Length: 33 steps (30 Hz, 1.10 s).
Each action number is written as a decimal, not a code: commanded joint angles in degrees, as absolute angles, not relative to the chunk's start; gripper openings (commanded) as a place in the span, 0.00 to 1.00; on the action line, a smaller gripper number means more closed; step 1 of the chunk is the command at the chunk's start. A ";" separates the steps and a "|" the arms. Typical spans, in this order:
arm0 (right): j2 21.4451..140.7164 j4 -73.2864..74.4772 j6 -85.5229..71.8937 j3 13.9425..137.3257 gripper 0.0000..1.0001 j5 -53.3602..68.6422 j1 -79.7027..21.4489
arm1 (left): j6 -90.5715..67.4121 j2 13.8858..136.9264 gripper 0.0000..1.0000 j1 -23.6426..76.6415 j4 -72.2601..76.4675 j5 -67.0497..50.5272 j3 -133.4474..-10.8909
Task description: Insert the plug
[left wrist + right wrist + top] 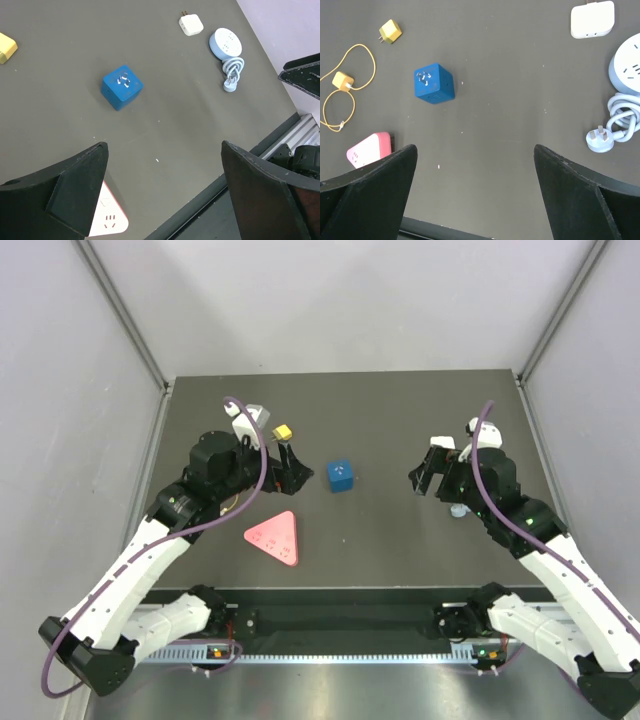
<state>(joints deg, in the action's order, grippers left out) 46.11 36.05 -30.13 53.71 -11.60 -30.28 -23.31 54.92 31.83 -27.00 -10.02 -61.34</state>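
A blue cube socket (341,476) (121,87) (434,83) sits mid-table between both arms. A small yellow plug (283,430) (390,31) lies behind it to the left. A white plug adapter (191,24) (592,19) lies on the right side, beside a round pale-blue power strip (225,42) (630,65) whose coiled cord ends in a white plug (231,80) (600,139). My left gripper (293,465) (164,145) hovers open left of the cube, holding nothing. On the cube's right, my right gripper (425,472) (475,147) hangs open and empty.
A pink triangular socket (275,537) (107,220) (369,149) lies near the front, left of centre. A second yellow plug on a thin yellow cable (342,80) lies at the left. The table's front edge and rail (280,135) run well in front of the grippers.
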 commanded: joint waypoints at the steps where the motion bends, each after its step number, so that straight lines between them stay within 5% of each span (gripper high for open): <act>1: 45.09 34.37 -31.38 55.81 1.00 -13.01 -30.67 | -23.91 55.11 0.99 31.55 -26.09 -8.53 -62.49; 11: 42.98 32.35 -31.46 53.71 1.00 -13.45 -30.76 | -22.41 62.65 0.94 31.55 -29.95 1.28 -66.69; 24: 39.20 27.51 -31.38 45.88 1.00 -3.78 -30.76 | -19.07 105.62 0.83 31.73 -41.84 3.44 -98.87; 33: 46.40 25.93 -31.99 44.56 1.00 -0.36 -30.76 | -21.53 104.18 0.78 31.64 -43.51 1.91 -96.52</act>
